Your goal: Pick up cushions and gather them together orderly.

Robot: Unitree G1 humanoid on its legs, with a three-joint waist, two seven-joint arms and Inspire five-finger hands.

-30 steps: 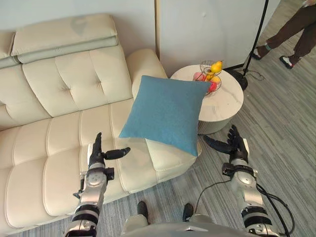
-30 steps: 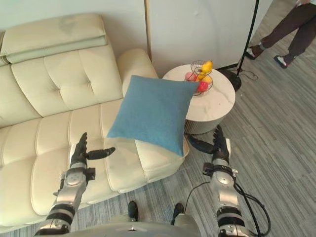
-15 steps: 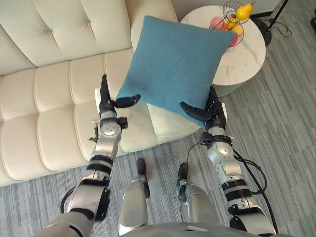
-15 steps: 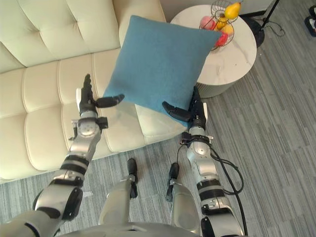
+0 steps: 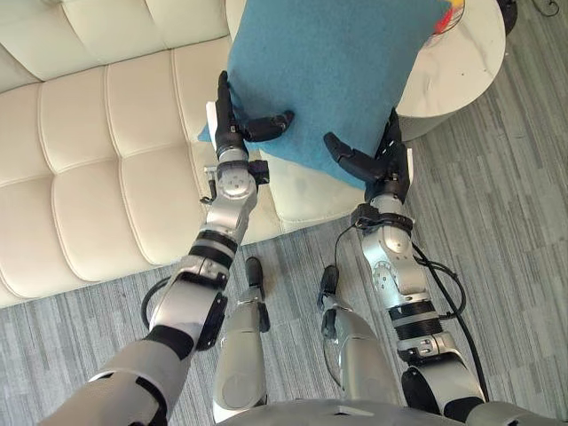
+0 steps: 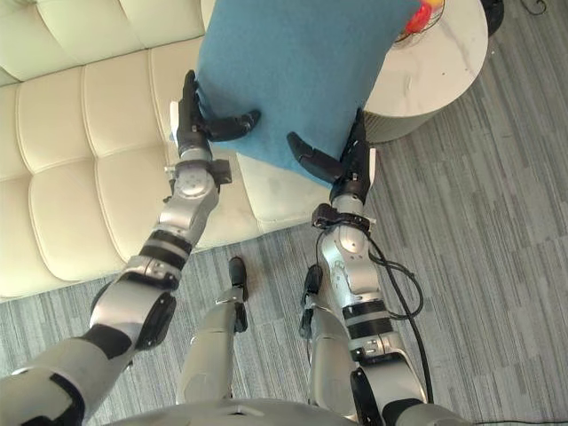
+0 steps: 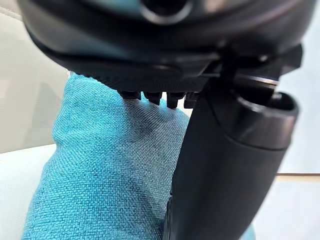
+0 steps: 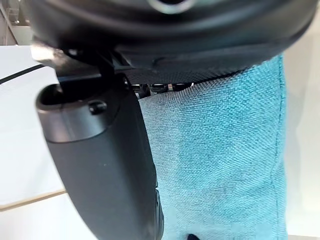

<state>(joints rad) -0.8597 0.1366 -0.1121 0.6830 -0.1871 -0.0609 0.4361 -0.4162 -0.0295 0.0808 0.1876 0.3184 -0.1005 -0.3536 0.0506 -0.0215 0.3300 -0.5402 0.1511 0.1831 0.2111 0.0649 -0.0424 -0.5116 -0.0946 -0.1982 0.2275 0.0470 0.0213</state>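
A blue cushion stands on edge at the right end of the cream sofa, over the seat's front corner. My left hand is at its lower left corner, fingers pointing forward along the left edge and thumb lying across the front. My right hand is at the lower right edge in the same pose, thumb reaching over the cushion's face. In the left wrist view the blue fabric lies between thumb and fingers. The right wrist view shows the cushion beside its thumb.
A round white side table stands right of the sofa, close behind the cushion, with a wire fruit basket on it. Grey plank floor runs in front of the sofa and to the right.
The camera has tipped down and closer. Both hands have moved forward to the cushion's lower corners, and their thumbs now lie over its front face.
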